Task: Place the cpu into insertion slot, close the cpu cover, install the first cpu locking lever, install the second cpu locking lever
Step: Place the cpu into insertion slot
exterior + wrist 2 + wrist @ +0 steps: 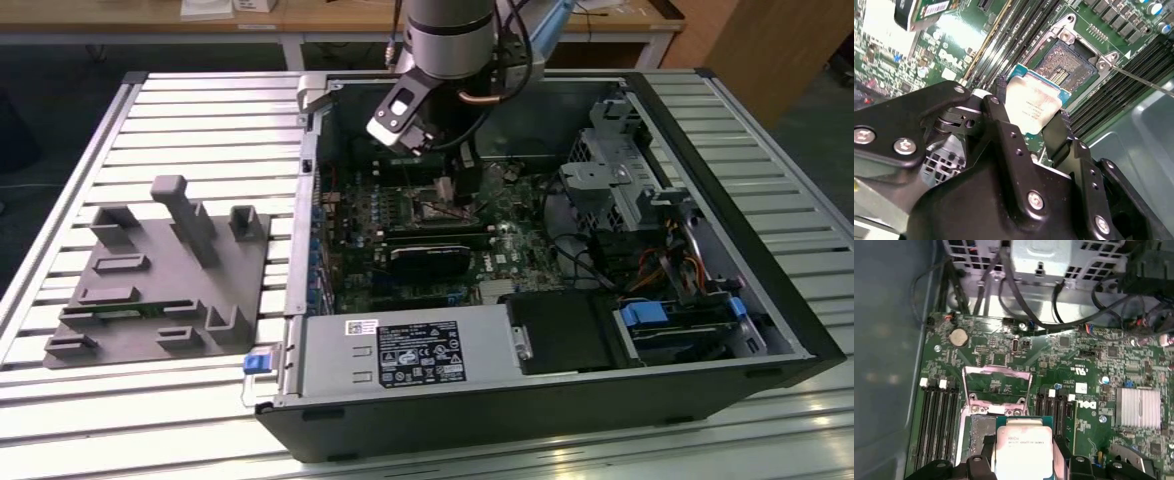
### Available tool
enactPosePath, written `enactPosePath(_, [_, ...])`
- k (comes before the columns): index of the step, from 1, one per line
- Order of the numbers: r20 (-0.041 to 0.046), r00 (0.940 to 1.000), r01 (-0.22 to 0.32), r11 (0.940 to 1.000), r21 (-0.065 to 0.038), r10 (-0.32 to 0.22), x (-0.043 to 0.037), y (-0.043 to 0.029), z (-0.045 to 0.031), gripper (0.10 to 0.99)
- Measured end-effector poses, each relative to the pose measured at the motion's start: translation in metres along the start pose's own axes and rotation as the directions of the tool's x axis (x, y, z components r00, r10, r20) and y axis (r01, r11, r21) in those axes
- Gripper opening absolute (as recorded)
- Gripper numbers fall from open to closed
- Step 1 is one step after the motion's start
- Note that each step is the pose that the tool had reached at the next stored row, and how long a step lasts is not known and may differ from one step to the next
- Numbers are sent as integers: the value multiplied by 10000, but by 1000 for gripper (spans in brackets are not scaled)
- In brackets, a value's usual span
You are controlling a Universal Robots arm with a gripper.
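Exterior view: arm [461, 40] reaches into open PC case [534, 400], claw [461, 200] over mid-board. Second wrist view: claw clamped on cpu [1033, 107] by its sides, prob. to keep underside clear, just above insertion slot [1066, 65]. First wrist view: cpu cover [997, 370] stands flipped open, leaving it free.

An open black case [534, 415] lies on a slatted metal surface [200, 110]. A grey holder [160, 280] stands beside it, on the exterior view's left. In the first wrist view, a round battery [958, 336] sits on the green board [1004, 347], a ribbed heatsink [1137, 407] well apart from it.
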State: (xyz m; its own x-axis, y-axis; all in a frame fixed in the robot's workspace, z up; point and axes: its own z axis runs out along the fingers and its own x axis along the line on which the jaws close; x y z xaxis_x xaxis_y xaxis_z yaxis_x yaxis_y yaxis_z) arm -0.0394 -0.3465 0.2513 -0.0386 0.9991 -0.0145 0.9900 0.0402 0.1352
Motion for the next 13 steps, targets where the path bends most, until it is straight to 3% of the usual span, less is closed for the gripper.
enactPosePath(5, [43, 9995, -309, 9995, 8, 309, 16, -18, 28, 537])
enactPosePath(13, [47, 9994, -341, 9993, 129, 341, 56, -28, 101, 537])
